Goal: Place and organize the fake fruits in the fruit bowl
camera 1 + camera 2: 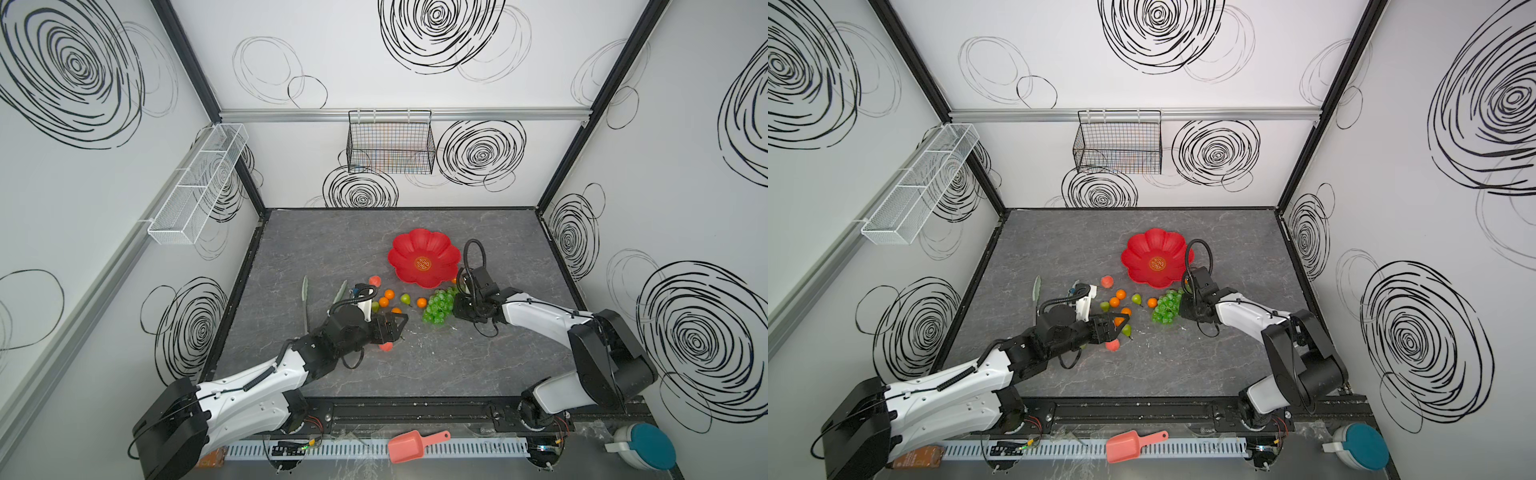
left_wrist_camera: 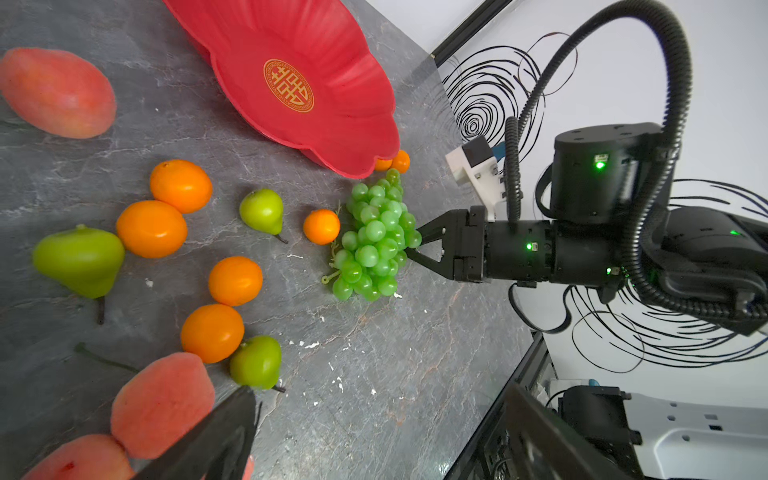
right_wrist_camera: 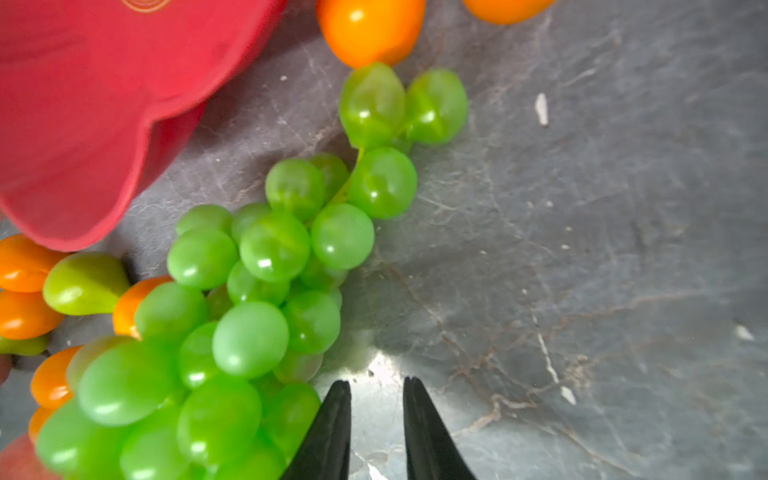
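Our right gripper [image 3: 377, 382] sits just beside the grape bunch [image 3: 249, 332], jaws barely parted, nothing in them. The grape bunch lies on the table [image 3: 582, 249] right by the fruit bowl [image 3: 83, 124]. We reckon it's light, floppy, slick: pinch across the thick middle.

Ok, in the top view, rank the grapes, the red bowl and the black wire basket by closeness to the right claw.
1. Grapes, beside the right claw.
2. Red bowl, just behind.
3. Black wire basket, on the back wall.
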You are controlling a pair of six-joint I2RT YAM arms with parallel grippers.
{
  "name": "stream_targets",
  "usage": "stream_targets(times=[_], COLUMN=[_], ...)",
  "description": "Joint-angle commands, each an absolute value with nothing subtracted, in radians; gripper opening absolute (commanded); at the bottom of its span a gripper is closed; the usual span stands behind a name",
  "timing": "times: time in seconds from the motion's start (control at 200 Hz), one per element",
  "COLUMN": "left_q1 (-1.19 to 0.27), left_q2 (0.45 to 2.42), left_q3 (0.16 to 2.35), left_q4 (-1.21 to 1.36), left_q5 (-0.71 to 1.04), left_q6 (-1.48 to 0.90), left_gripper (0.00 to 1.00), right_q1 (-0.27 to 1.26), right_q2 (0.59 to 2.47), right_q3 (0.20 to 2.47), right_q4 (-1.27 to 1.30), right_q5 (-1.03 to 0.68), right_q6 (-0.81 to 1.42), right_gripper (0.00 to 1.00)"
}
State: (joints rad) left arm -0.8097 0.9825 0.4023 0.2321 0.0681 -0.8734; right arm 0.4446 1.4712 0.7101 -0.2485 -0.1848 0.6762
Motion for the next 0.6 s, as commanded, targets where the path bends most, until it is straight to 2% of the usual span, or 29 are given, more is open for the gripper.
stream_targets(times=[0.0,0.14,0.33,0.595], left_q1=[-0.798,-0.768,-0.703,-0.582], left_q2=[0.964,0.944,0.900,0.787], left_q3=[0.393,0.375,0.352,0.289], left_q4=[0.246,0.252,0.241,0.194], left_q5=[0.081,0.095,0.126,0.184], left_q6=[-0.882,-0.902,-0.898,-0.910], left_gripper=[0.96,0.96,0.96,0.96], right_q1=[0.459,0.534,0.681,0.853], right_q2=[1.419,1.348,1.328,1.543], right_q3=[0.750,0.763,0.809,0.996], right_q4=[-0.296,-0.384,-0.411,-0.429], right_q5=[-0.077,0.078,0.093,0.064], right_q6=[0.683,0.695,0.672,0.594], right_gripper=[0.28,0.32,0.28,0.21])
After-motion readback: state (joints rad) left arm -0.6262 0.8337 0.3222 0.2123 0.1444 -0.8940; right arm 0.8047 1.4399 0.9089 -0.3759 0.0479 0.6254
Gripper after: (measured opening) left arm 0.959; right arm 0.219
